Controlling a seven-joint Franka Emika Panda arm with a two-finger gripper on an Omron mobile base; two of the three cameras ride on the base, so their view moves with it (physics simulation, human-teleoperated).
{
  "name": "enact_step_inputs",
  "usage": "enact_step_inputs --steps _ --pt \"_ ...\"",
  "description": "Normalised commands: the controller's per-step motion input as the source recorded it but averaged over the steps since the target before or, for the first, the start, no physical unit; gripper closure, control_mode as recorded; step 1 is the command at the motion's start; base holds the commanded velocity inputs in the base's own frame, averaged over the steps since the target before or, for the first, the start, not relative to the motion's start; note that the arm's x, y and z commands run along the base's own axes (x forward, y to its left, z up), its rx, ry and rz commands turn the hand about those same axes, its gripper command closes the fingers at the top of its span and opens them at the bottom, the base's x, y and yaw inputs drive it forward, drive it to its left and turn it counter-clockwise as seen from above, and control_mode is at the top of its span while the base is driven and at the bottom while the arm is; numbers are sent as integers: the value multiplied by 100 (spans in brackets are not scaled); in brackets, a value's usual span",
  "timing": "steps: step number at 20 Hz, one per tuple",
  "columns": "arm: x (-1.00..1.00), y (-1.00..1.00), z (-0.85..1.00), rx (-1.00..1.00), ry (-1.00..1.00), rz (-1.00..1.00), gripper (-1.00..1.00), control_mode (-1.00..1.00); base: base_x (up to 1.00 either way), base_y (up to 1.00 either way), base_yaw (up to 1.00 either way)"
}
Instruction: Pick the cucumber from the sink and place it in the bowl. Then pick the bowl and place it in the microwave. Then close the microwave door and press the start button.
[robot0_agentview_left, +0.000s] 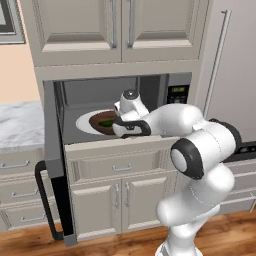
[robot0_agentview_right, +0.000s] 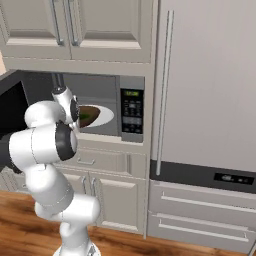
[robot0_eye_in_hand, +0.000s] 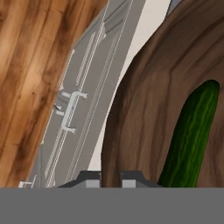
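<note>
Bowl (robot0_eye_in_hand: 148, 109): dark brown wood, visible grain, round and shallow, smooth curved inner wall. It sits on the white round turntable plate (robot0_agentview_left: 86, 123) inside the grey cavity of the microwave (robot0_agentview_left: 95, 95), toward the plate's right side in the left base view.

Cucumber (robot0_eye_in_hand: 190, 135): slim, dark green, faintly striped skin, rounded tip. It lies inside the bowl along its floor.

Microwave door (robot0_agentview_left: 52, 165): swung fully open to the left, grey frame, black vertical handle (robot0_agentview_left: 42, 200). Dark button panel (robot0_agentview_right: 132, 115) on the cavity's right.

Hand (robot0_eye_in_hand: 110, 178): reaches into the cavity at the bowl's near rim. In the hand view the two dark fingertips (robot0_eye_in_hand: 89, 179) stand close together with only a narrow gap, astride the rim of the bowl, which they appear to pinch.

Below: cream panelled drawers (robot0_agentview_left: 117, 167), wood-plank floor (robot0_eye_in_hand: 30, 65).
</note>
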Motion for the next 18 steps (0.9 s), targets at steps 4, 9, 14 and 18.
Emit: enact_step_inputs --steps 4,9,14,18 --pt "36 0 -23 1 0 0 100 -100 0 0 0" --pt "61 0 -8 0 0 0 100 -100 0 0 0" --pt "62 0 -21 0 2 0 100 -100 0 0 0" --pt "27 0 -26 0 3 0 100 -100 0 0 0"
